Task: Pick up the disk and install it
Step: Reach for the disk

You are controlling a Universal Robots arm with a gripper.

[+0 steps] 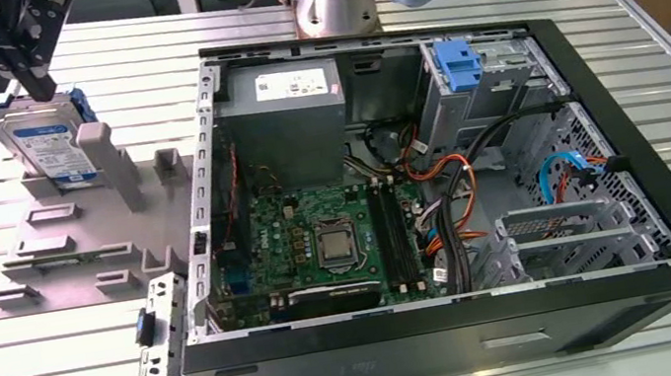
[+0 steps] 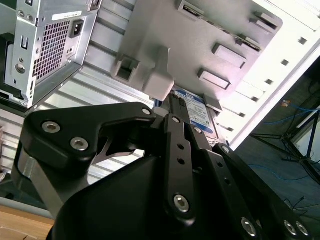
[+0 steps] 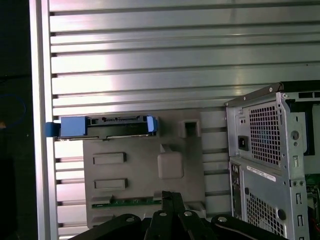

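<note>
Pincer (image 1: 34, 88), partly cropped, hangs closed just above the upright disk (image 1: 53, 145).

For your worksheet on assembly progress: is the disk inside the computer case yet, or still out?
Out. The disk stands upright in the grey holder, on the exterior view's left of the open case.

disk (image 1: 47, 143) label, power supply sticker (image 1: 293, 83), print unreadable
</note>
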